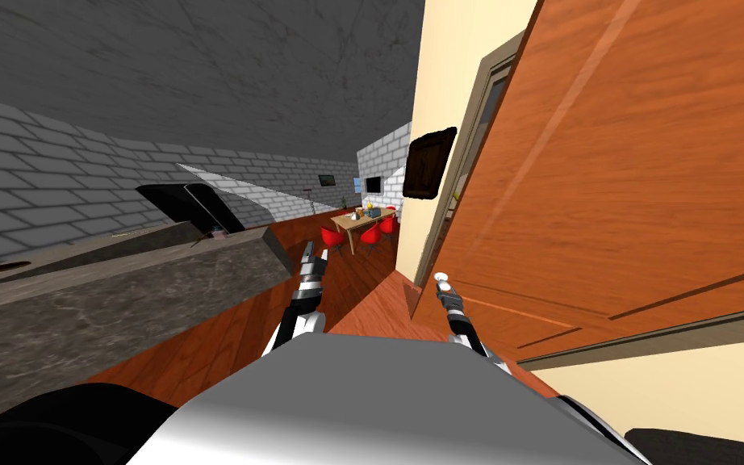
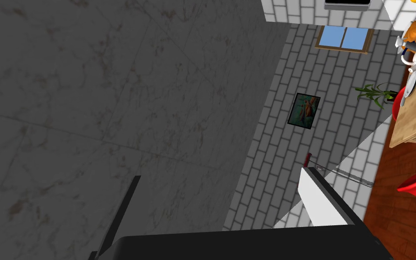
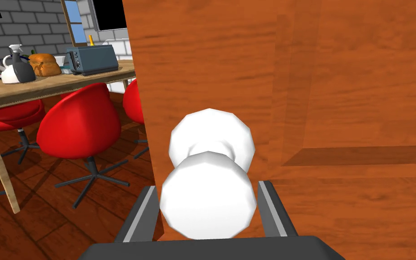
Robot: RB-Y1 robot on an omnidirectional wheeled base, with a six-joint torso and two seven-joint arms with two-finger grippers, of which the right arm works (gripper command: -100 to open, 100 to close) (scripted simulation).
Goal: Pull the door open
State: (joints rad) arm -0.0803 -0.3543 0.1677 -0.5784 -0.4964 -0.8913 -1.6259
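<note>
Fingers on the left gripper: wide apart, nothing between them. Hangs idle over the wood floor, near the end corner of the dark marbled counter. Farther on, at the far end of that floor: wooden dining table, red chairs tucked along its edges, well apart from both arms.

Right of centre, fingers of the right gripper: closed in on the white knob, one blade against each side of its front ball. Knob placement: close to the free edge of the orange-brown door, which stands at the right beside the cream wall. Looks already swung some way out of the grey-brown frame, judging by the table and chairs visible past that free edge.

Likeliest trouble: slipping off. Round, smooth ball, thin blades, contact only on its sides. Risk of peeling the blades forward with a straight tug rather than a pull following the leaf's arc. Second worry: leaf coming back onto the right forearm and cramping the elbow, unless met by backing off or sidestepping.

Room to move: open floor to the left, between the counter's long edge and the door's free edge. Little to the right, with leaf and wall close. Counter edge as the left limit for any sidestep.
</note>
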